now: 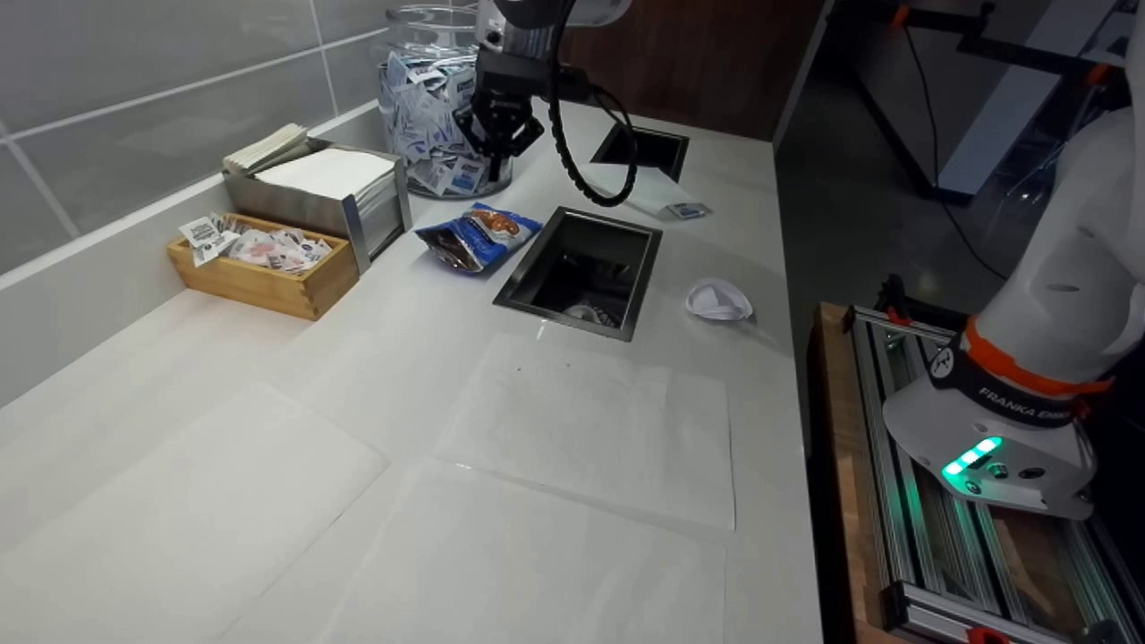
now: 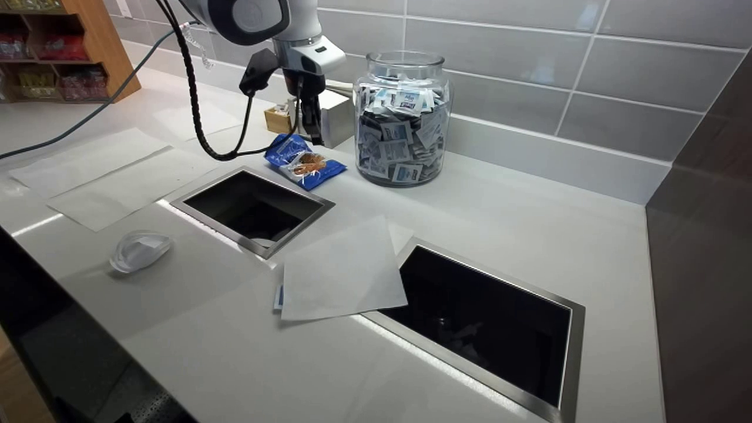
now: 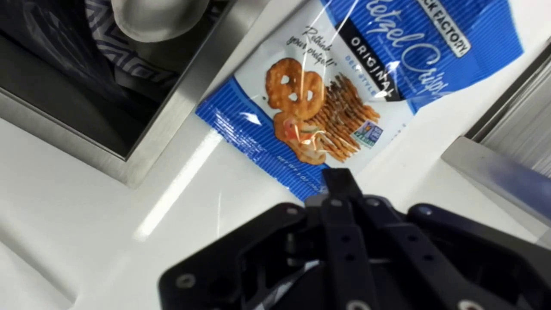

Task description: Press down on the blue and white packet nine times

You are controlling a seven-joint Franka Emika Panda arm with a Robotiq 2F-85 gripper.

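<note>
Glass shapes the big wide-mouthed jar [image 2: 404, 70] near the back edge of the white countertop [image 1: 394, 349]; small blue-and-white paper sachets [image 2: 396, 132] fill most of it. Along that edge, a grey metal holder [image 1: 286, 204] carries white paper napkins [image 1: 335, 170], and a light-brown wooden box [image 1: 250, 282] holds pink and white sachets [image 1: 273, 250]. A pale rounded object [image 3: 157, 19] lies inside a steel-rimmed rectangular opening [image 3: 185, 97]. Between that rim and the holder, just beside the rim, lies the blue and white glossy packet [image 3: 310, 125]. Its print reads "retzel Crisps" and "CK FACTORY", both cut off at the start, then "ORIGINAL", "DELI-STYLE" and "Rethink your pretzel!" "FRANKA" shows on the black band [image 1: 971, 380] of the white robot base [image 1: 1029, 438]. The black two-fingered gripper [image 3: 339, 175] has its fingers pressed fully together with nothing between them, the tips above the countertop, apart from the packet.
</note>
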